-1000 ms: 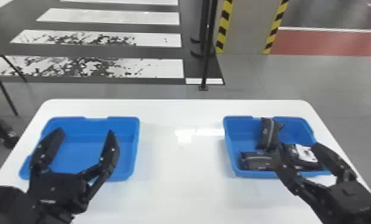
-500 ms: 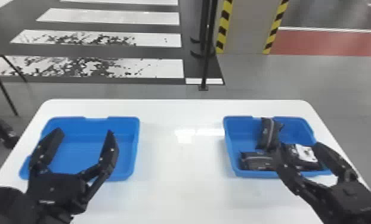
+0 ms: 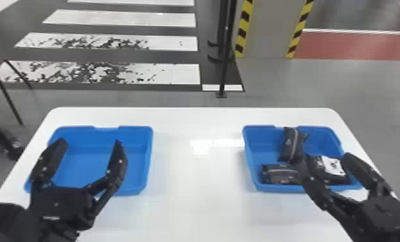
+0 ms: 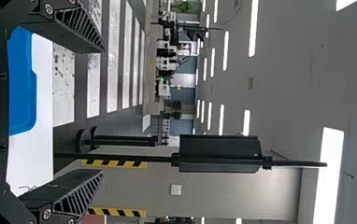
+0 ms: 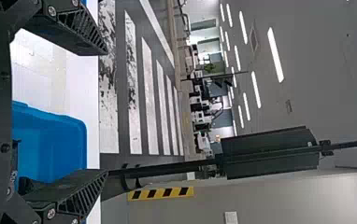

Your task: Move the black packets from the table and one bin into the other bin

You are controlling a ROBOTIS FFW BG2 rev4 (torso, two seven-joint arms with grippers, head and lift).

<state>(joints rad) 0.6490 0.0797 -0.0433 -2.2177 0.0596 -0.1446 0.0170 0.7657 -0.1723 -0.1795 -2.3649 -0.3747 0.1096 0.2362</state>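
My left gripper (image 3: 90,143) stands open over the left blue bin (image 3: 149,157), whose inside shows bare blue. In the left wrist view the same gripper (image 4: 103,111) has its fingers wide apart with nothing between them. My right gripper (image 3: 324,157) is open above the front of the right blue bin (image 3: 249,161); its wrist view shows that gripper (image 5: 106,112) with spread, bare fingers. That bin holds a black packet (image 3: 291,143) leaning at the back, another black packet (image 3: 278,173) at the front left, and a black packet with a white label (image 3: 332,165) at the front right, partly behind the fingers.
Both bins stand on a white table (image 3: 196,193), with a wide stretch of tabletop between them. Beyond its far edge stand a thin black post (image 3: 225,64) and a striped pillar (image 3: 270,29). A chair (image 3: 3,74) is on the floor at the far left.
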